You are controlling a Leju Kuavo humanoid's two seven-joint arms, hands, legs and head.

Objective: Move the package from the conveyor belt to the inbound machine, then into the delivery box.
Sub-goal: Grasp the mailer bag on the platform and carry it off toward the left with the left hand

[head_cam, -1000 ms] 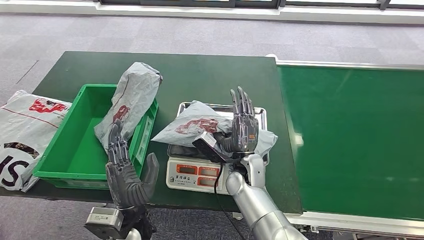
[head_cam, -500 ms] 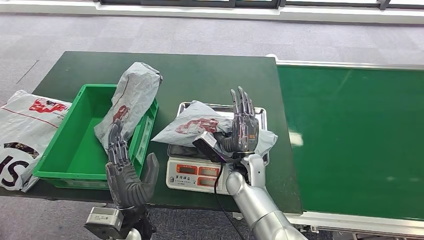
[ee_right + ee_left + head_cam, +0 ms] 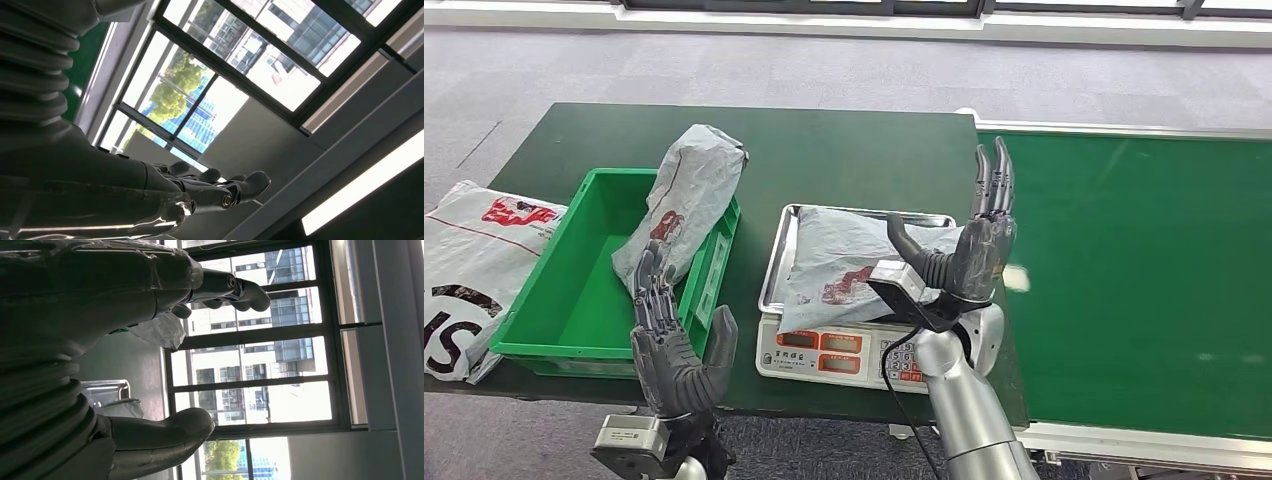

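Observation:
A grey plastic package [image 3: 849, 262] with red print lies flat on the steel tray of the scale [image 3: 824, 350], the inbound machine. My right hand [image 3: 972, 245] is raised beside the tray's right edge, fingers straight and apart, holding nothing. My left hand [image 3: 674, 340] stands near the table's front edge by the green box [image 3: 574, 300], fingers spread and empty. A second grey package [image 3: 686, 205] leans on the box's right wall. The left wrist view shows my left hand [image 3: 125, 365] with that package [image 3: 160, 330] beyond it. The right wrist view shows my right hand [image 3: 150, 190] against windows.
The green conveyor belt [image 3: 1134, 280] runs along the right, its metal rim next to my right arm. A white bag [image 3: 474, 260] with red and black print hangs over the table's left edge. The dark green table [image 3: 844, 150] lies bare behind the scale.
My right hand has let go of the package and lifted up and to the right, off the tray. The package has settled flat on the scale. My left hand has barely moved.

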